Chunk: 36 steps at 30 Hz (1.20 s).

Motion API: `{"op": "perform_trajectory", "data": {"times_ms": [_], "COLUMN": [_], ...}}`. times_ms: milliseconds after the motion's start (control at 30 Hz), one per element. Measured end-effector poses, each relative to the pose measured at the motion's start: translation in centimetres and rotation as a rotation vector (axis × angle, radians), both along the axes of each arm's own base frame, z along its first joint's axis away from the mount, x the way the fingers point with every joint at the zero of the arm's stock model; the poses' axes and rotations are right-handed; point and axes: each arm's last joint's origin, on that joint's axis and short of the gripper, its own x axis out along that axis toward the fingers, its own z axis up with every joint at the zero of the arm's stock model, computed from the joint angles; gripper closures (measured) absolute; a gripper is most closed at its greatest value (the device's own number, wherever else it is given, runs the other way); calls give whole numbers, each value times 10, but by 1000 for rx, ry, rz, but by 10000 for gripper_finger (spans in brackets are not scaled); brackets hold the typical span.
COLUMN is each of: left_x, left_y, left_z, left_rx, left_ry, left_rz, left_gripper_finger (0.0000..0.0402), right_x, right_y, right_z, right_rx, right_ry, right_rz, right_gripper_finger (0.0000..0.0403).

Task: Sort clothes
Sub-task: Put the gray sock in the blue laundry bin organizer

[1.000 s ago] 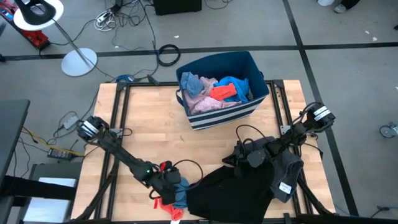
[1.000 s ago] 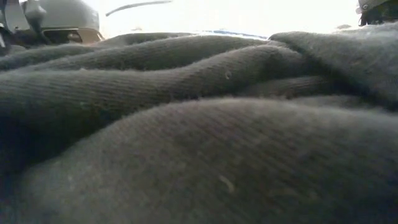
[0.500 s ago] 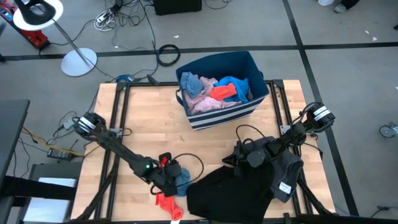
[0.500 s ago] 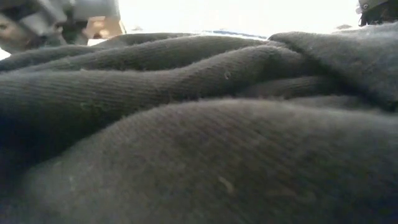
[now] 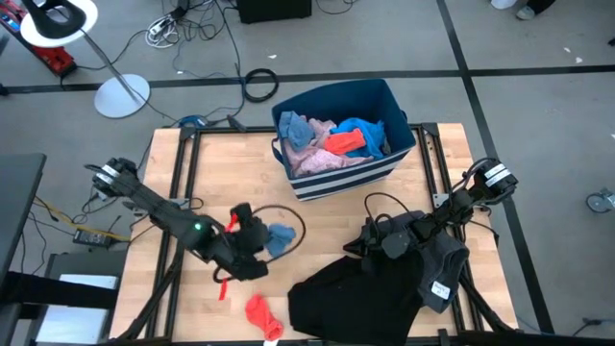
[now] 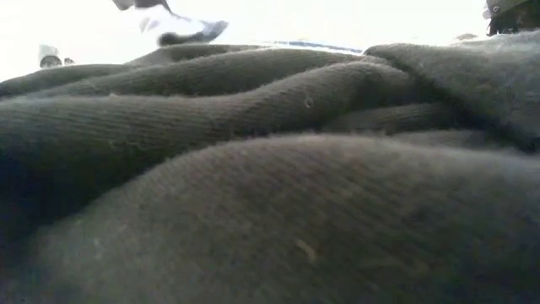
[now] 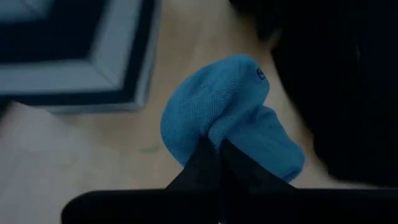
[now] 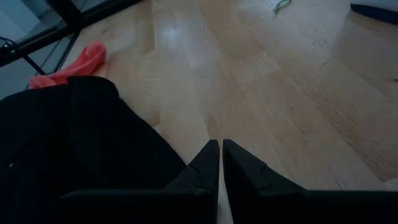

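I had the left gripper [image 7: 219,146], jaws pinched on a blue sock [image 7: 230,118]; the right gripper [image 8: 221,152], jaws pressed together, sat beside the black garment [image 8: 68,143].

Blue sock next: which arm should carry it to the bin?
Left. Its tool is already shut on the blue sock, lifted off the table and nearer the bin. The right tool sits shut and empty by the black garment.
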Motion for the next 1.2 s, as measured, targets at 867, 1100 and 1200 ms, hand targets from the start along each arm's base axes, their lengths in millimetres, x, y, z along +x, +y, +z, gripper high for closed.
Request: {"op": "perform_trajectory", "data": {"times_ms": [867,1100,1200], "left_x": [35,64,80], "left_y": [137,175,191], "left_z": [160,145,137], "left_rx": [157,112,94], "left_ry": [-363,-369,-384], "left_rz": [-21,-31,-52], "left_gripper_finger": [401,401,401], "right_x": [0,0,0], "right_y": [0,0,0], "right_z": [0,0,0], "right_rx": [-5,-6,-6], "right_ry": [0,0,0], "right_rz": [3,3,3], "right_gripper_finger": [379,379,379]}}
